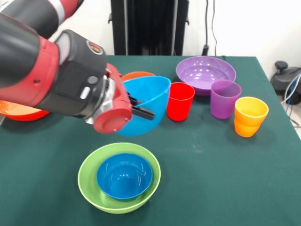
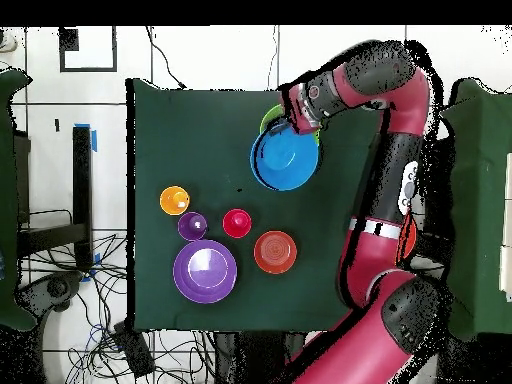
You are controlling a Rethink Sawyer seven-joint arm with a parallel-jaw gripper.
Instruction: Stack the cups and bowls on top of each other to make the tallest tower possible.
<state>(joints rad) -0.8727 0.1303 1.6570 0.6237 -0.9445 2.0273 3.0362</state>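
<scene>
Two glossy round bowls nested (image 1: 119, 178), jaws pinching deep light blue bowl (image 1: 149, 101)

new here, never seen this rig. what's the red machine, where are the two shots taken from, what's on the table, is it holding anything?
It is one red and black robot arm at a green table. One camera faces it across the table; the other looks straight down, with the robot's base at the bottom. Its gripper is clamped on the rim of a light blue bowl, which is tilted and lifted. Below sits a lime green bowl with a dark blue bowl nested inside. Also on the table: a red cup, purple cup, orange cup, a wide purple bowl and two orange-red bowls, one partly hidden by the arm.
</scene>
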